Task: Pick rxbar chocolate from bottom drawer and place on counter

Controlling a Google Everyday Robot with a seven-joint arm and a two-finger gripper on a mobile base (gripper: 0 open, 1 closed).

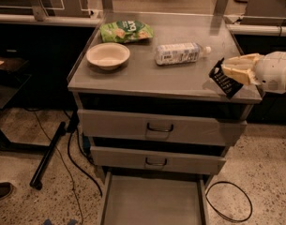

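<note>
Arm: we see one white arm [277, 72] coming in from the right edge of the frame, about halfway up. It lies almost flat and points left. The edge cuts off the rest of it.
Wrist: the arm gets thinner toward its tip and turns cream there.
Gripper: the gripper [230, 73] sits at the tip of the arm, right of the middle of the frame.
Fingers: we see two cream fingers [238, 64] squeezed close together.
Hold: the fingers pinch the rxbar chocolate [224, 82], a small black wrapper. It sits tilted at the fingertips.
</note>
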